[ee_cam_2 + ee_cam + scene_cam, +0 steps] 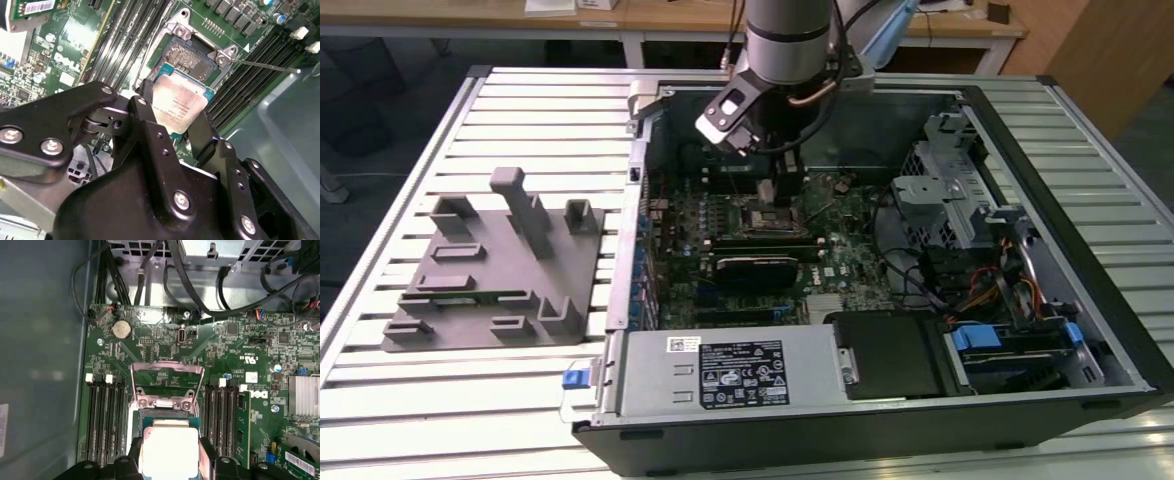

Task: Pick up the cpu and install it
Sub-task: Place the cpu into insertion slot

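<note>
The cpu [181, 104] has a pale silver-grey metal top, smooth with a dull sheen, and a thin green board edge. The end effector [175, 114] at its sides is matt black, studded with bright metal screw heads. In the first wrist view the socket frame [166, 377] is bare shiny metal, the motherboard [240, 350] is a smooth, slightly glossy green, and the heatsink [304, 395] is pale finned metal. In the exterior view the worktop [454, 400] is ribbed silvery metal with a satin finish. At nine o'clock from the case [881, 120] lies a matt grey moulded tray [487, 270] that looks like plastic. The case wall is dull grey sheet metal, and so is the power supply [647, 380], which carries paper labels.
</note>
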